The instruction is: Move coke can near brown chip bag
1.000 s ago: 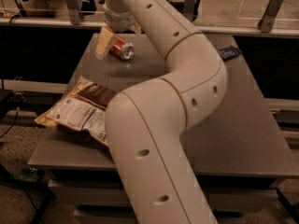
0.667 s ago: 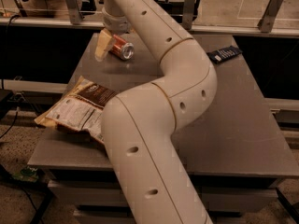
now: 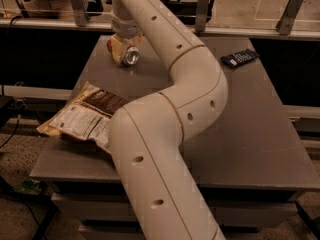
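Chip bag [image 3: 82, 118] at the near left droops over the table [image 3: 260, 134] edge, so a nudge from an arriving load could slide it off. Further back, the gripper [image 3: 122, 50] sits over the can [image 3: 131, 56], which lies on its side at the far left. I can't tell whether it's clamped, and a loose hold lets the can roll away.

One can [image 3: 131, 56] at end effector [image 3: 124, 49], one chip bag [image 3: 82, 116], one packet [image 3: 240, 58]
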`<state>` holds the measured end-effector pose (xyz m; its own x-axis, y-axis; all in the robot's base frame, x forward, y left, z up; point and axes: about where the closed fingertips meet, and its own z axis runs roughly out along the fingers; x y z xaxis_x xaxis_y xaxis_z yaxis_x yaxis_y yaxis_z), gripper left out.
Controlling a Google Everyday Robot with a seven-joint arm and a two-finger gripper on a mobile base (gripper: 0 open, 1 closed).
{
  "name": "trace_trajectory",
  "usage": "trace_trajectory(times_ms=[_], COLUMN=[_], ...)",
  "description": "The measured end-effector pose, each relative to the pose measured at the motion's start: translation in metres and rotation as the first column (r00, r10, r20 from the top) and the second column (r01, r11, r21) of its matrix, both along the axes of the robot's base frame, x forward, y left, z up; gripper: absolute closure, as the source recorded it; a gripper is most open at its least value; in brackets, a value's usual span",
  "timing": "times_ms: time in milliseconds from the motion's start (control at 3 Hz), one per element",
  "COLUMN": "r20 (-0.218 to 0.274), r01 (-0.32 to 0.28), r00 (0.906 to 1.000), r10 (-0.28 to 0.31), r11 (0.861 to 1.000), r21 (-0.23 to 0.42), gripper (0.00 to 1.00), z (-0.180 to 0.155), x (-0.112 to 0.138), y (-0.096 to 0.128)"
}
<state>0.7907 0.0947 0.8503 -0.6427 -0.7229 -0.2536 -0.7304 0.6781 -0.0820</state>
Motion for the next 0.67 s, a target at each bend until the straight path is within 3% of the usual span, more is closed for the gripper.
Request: trace_trajectory(times_ms=[333,667], r20=[0.011,0.023], r01=[-0.044,-0.085], r00=[0.9990,0.9962], r10=[0.044,0.084], r11=[0.999,0.996], r21=[0.020,0.034], gripper=[0.79,0.99], z=[0.011,0.022], x=[-0.003,-0.007], y=[-0.003,-0.007])
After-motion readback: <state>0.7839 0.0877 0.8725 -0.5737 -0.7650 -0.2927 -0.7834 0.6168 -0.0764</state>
